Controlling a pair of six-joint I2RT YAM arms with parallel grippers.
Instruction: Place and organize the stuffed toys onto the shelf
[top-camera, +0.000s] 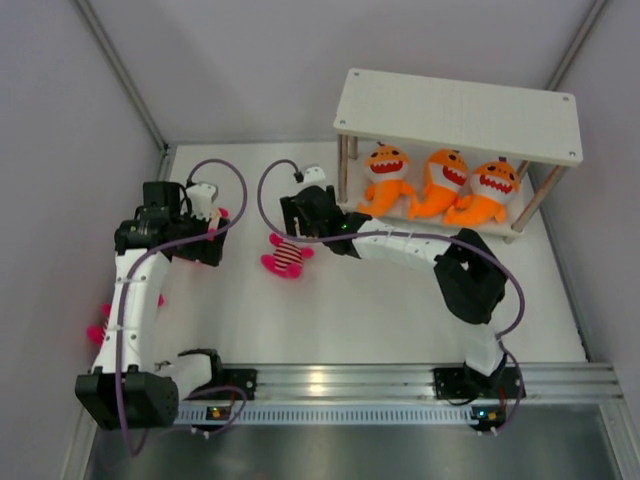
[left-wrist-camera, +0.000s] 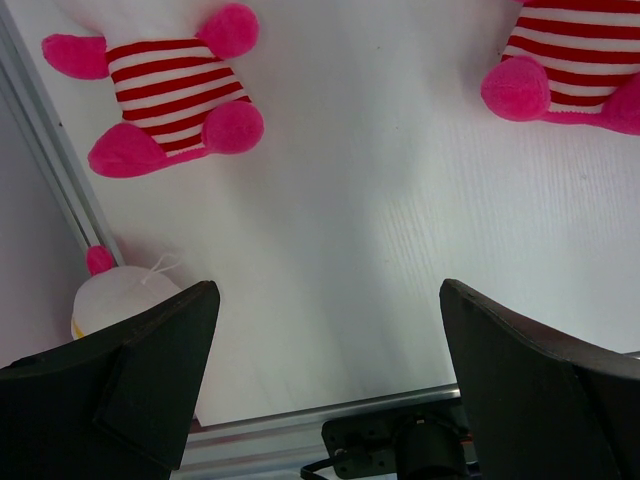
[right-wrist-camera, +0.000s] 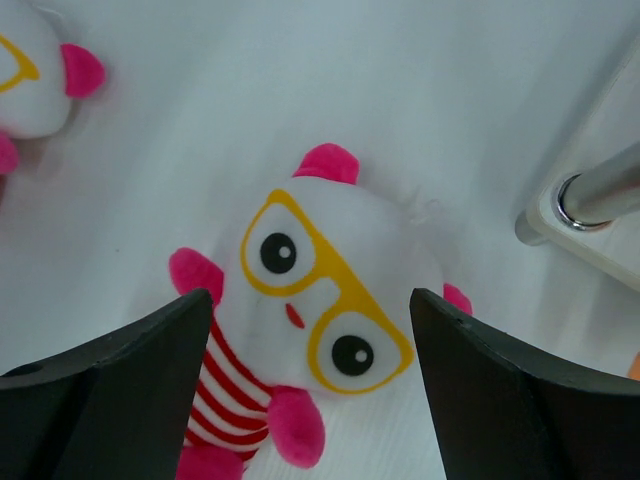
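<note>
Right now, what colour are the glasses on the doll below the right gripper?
Yellow glasses on the doll's white face; right wrist view shows them best.

Top camera overlooks the whole table (top-camera: 400, 310); both wrist cameras face it closely, the right sharing one doll (top-camera: 287, 257).

sharks (top-camera: 441, 183): orange bodies, white toothy mouths, red inside the mouths
shelf (top-camera: 455, 112): pale boards with a fine wood-grain pattern
doll (right-wrist-camera: 320, 290): white head, yellow glasses, black eyes with white glints, small red mouth, bright pink ears and limbs, body in red and white stripes
other dolls (left-wrist-camera: 165, 95): the same red and white stripes, bright pink limbs
table (top-camera: 380, 300): plain white
arms (top-camera: 130, 300): white and black sections
cables (top-camera: 235, 195): purple
</note>
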